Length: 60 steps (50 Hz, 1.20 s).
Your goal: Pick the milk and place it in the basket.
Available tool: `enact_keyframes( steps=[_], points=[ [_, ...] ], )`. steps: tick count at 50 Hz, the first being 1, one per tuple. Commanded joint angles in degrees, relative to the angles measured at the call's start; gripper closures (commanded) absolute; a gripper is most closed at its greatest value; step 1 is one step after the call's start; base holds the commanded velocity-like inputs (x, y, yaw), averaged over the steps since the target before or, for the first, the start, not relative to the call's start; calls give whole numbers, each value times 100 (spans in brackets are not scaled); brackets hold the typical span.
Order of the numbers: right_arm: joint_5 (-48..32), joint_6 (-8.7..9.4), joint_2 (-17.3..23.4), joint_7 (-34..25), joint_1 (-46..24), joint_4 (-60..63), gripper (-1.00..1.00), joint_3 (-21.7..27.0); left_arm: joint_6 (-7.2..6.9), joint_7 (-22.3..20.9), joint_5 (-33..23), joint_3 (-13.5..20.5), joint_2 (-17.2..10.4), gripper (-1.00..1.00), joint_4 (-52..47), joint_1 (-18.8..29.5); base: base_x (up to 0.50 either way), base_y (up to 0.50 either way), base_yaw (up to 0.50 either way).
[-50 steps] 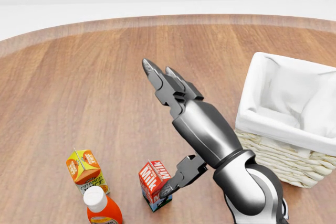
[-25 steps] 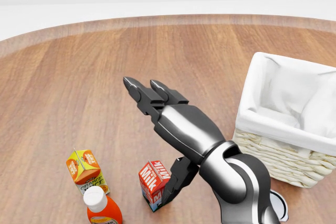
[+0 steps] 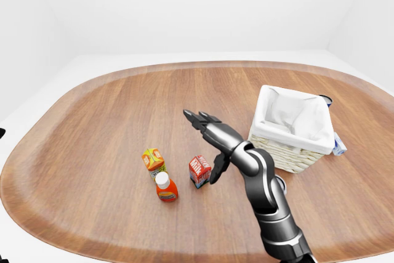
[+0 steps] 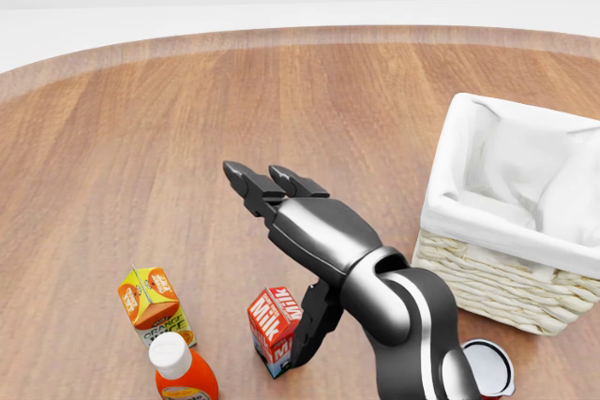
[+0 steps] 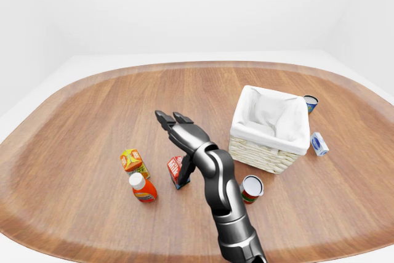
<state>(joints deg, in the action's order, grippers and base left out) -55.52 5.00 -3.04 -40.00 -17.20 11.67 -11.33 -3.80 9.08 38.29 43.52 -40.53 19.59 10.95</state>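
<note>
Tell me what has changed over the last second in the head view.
The right hand has tipped over and come down: its two long fingers, raised a second ago, now reach level toward the view's left, above the milk. The thumb stays by the carton's right side; no grasp shows yet. The milk, juice carton, bottle and basket have not moved.

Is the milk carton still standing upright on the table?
Upright. The milk carton stands on its base on the table, gabled top up, with the right hand open beside it.
</note>
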Motion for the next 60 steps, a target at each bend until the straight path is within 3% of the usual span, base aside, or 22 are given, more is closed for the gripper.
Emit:
enact_keyframes(
  steps=[1,26,60],
  points=[
    [-60,0,14,0,-46,-496,-100,37,-6,4,-2,1,0,-100,-2,-1,0,0,0],
    [8,0,-38,110,-474,-1457,-100,122,10,-1,-14,1,1,-100,1,1,0,0,0],
    [105,0,-13,767,-781,-3029,-100,141,32,-17,-15,-4,-1,-100,8,2,0,0,0]
  ],
)
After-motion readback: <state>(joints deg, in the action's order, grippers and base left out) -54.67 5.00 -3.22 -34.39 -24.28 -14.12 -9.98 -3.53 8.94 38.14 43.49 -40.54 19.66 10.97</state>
